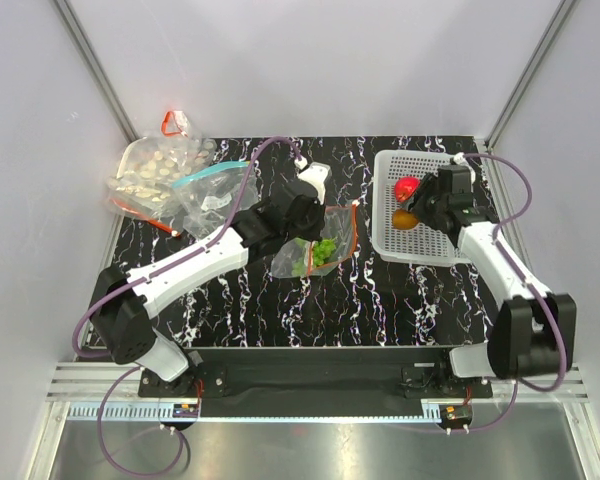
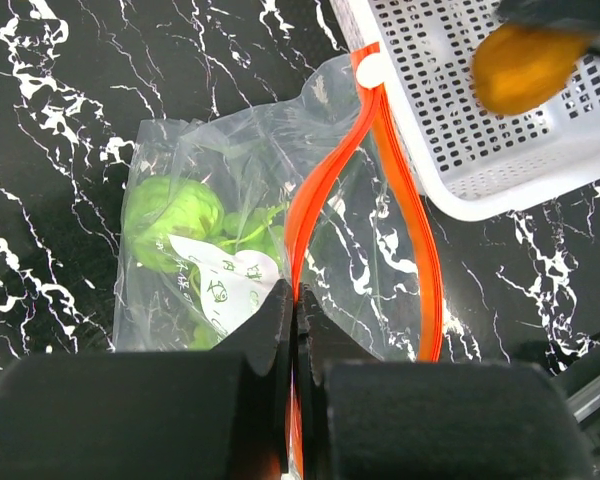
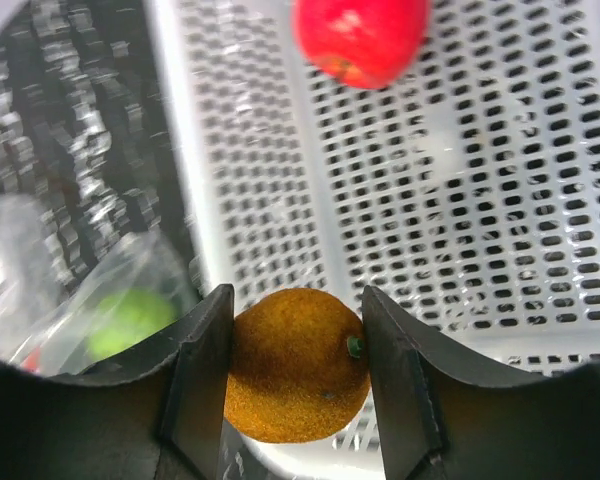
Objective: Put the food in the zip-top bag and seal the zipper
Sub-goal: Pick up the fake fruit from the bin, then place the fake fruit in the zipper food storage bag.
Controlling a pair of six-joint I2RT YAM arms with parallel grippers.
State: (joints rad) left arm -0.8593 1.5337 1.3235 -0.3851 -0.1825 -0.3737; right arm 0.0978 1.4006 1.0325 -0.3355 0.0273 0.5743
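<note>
- Black marbled table point(image 1: 380, 300): carries everything, with both arm bases at the near edge.
- White basket point(image 1: 425, 165): sits on the right side and holds the two pieces of food not yet bagged.
- Zip-top bag point(image 2: 240, 160): rests at mid-table just left of the basket, mouth held up and gaping toward it, with the green pieces point(image 2: 170, 215) already inside.
- Left gripper point(image 2: 295, 295): jaws pressed together on the near lip of the zipper point(image 2: 315, 190), holding up that side of the mouth; the other orange lip bows away toward the basket.
- Right gripper point(image 3: 298, 320): over the basket's near-left corner, fingers clamped on either side of the brown-orange ball point(image 3: 295, 365); cannot tell whether the ball is off the mesh yet.
- Red fruit point(image 3: 360, 35): loose in the basket beyond the ball, apart from it.
- Step in hand, judged: loading, about halfway, with the ball grasped for transfer.
- Next move calls for: lifting the ball clear of the basket rim, carrying it left to the gap between the orange lips and releasing it well inside; then the same for the red fruit, and pressing the zipper closed along its length.
</note>
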